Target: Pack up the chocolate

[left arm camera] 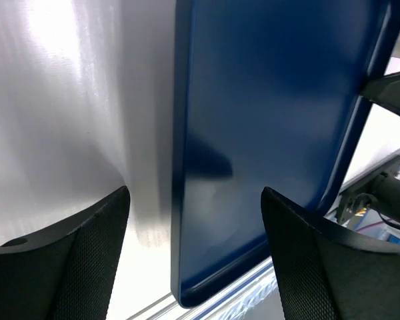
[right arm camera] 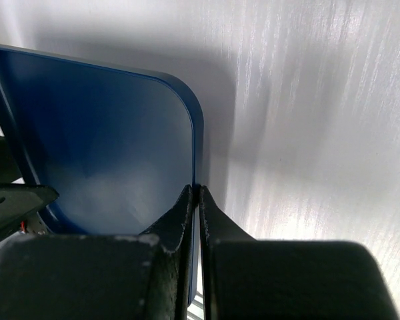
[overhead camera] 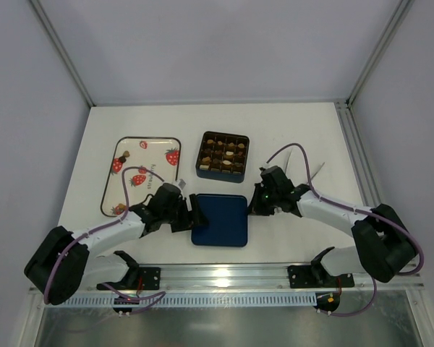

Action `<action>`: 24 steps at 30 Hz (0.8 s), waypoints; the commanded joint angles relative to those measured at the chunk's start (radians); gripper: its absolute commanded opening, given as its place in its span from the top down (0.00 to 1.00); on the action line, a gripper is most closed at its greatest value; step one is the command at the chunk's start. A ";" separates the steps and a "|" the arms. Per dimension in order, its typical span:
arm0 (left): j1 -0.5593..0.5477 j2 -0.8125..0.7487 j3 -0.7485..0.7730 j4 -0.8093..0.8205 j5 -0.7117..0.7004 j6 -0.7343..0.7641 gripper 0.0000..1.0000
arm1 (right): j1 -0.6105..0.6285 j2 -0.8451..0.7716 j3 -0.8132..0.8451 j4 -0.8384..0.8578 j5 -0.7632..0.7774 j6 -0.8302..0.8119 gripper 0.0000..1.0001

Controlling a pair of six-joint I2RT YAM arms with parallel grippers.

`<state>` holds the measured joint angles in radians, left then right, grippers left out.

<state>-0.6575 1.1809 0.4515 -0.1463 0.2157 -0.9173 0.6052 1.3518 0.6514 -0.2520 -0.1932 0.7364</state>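
Observation:
Several tiny brown and tan chocolate pieces (overhead camera: 224, 153) sit in the brown grid of the square dark-blue box (overhead camera: 200, 168) at mid table. A flat dark-blue lid (overhead camera: 219, 220) lies in front of it. My right gripper (overhead camera: 252, 206) is shut on the lid's right edge; in the right wrist view the gripper (right arm camera: 196, 188) pinches the rim of the lid (right arm camera: 107, 133). My left gripper (overhead camera: 195, 215) is open at the lid's left edge. In the left wrist view the gripper (left arm camera: 195, 193) straddles that edge of the lid (left arm camera: 267, 100); I cannot tell whether it touches.
A white tray (overhead camera: 153, 144) printed with red strawberries lies at the left, behind my left arm. A metal rail (overhead camera: 224, 273) runs along the near edge. Grey walls enclose the white table (overhead camera: 296, 130).

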 commanded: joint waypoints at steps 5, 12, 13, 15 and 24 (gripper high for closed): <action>0.025 -0.012 -0.027 0.198 0.129 -0.058 0.36 | -0.013 -0.056 -0.009 0.062 -0.092 -0.002 0.96; 0.047 -0.055 -0.051 0.300 0.223 -0.127 0.63 | -0.012 -0.069 -0.015 0.082 -0.120 0.014 0.96; 0.053 -0.069 -0.053 0.304 0.229 -0.132 0.65 | -0.012 -0.072 -0.016 0.082 -0.120 0.015 0.96; 0.059 -0.084 -0.047 0.304 0.246 -0.140 0.78 | -0.012 -0.080 -0.018 0.082 -0.114 0.017 0.96; 0.119 -0.107 0.102 0.087 0.292 -0.111 0.99 | 0.002 -0.228 -0.007 -0.029 0.085 -0.095 0.52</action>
<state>-0.5743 1.0840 0.4545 0.0261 0.4553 -1.0431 0.5938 1.2308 0.6243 -0.2394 -0.2287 0.7155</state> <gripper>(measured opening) 0.111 0.415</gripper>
